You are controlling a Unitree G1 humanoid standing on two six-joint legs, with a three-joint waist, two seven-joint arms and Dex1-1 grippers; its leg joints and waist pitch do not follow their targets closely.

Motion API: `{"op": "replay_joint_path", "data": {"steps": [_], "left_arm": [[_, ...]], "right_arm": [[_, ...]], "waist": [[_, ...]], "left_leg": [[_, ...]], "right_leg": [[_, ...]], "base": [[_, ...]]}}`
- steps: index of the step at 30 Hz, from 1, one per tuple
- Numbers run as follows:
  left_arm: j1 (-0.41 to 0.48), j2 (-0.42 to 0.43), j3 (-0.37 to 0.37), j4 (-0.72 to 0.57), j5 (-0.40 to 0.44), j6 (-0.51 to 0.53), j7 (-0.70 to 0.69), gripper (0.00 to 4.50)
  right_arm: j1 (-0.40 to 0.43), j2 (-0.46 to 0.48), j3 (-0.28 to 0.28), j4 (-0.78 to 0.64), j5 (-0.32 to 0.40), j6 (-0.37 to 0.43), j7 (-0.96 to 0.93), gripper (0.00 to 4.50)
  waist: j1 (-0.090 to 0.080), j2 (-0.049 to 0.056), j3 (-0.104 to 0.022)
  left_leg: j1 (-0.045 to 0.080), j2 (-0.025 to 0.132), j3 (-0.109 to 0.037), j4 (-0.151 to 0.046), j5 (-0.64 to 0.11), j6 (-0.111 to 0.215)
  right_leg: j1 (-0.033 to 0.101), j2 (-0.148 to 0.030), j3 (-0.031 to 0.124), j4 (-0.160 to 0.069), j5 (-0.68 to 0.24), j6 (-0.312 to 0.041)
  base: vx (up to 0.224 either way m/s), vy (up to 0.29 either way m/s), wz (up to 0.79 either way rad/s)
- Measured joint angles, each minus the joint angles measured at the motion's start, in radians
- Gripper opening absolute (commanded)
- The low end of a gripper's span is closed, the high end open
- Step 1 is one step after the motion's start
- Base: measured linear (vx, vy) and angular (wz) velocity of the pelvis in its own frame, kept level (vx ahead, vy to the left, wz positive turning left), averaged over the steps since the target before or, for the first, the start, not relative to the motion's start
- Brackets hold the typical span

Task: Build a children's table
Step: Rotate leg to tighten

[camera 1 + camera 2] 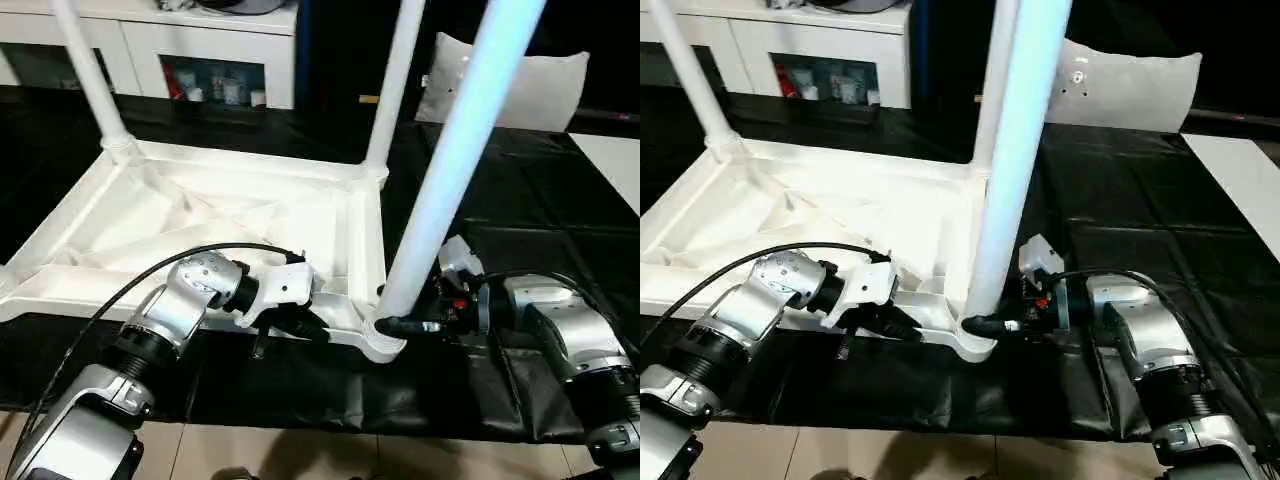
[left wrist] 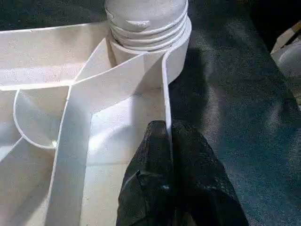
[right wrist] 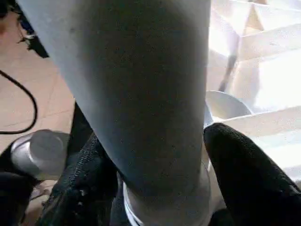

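While the right gripper [image 1: 400, 325] straddles the base of the near leg [image 1: 455, 150], fingers either side, whether it's clamping I can't tell; that leg's long axis rises straight up from the corner socket [image 1: 380, 340], right arm nearest. Left gripper [image 2: 168, 188] is pinched tight on the rim wall of the upturned tabletop [image 1: 200, 225], steadying it on the black sheet [image 1: 520, 200]. All-white, ribbed underside, two far legs already standing
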Motion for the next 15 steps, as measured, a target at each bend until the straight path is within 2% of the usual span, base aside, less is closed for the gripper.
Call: {"op": "replay_joint_path", "data": {"steps": [5,10,15], "left_arm": [[-0.002,0.000,0.000,0.008,-0.006,0.000,-0.013,0.00],[-0.002,-0.004,0.001,0.010,-0.014,0.006,-0.015,0.00],[-0.001,-0.007,0.028,0.001,-0.017,0.097,0.001,0.00]], "right_arm": [[0.007,-0.006,0.002,-0.020,0.017,0.027,0.020,2.24],[0.014,-0.007,0.002,-0.035,0.017,0.038,0.013,2.12],[0.032,0.043,-0.017,-0.065,0.019,0.074,-0.083,2.09]], "waist": [[0.003,0.000,0.000],[0.003,0.000,0.000],[-0.005,0.001,-0.001]], "left_leg": [[0.000,0.000,0.000,0.000,0.000,0.000],[0.000,0.000,0.000,0.000,0.000,0.000],[0.003,0.000,0.000,0.000,0.000,-0.005]], "right_leg": [[0.000,0.000,0.000,0.000,0.000,0.000],[0.000,0.000,0.000,0.000,0.000,0.000],[0.001,0.000,0.000,0.003,0.001,-0.001]], "base": [[0.000,0.000,0.00],[0.000,0.000,0.00],[0.000,0.000,0.00]]}}
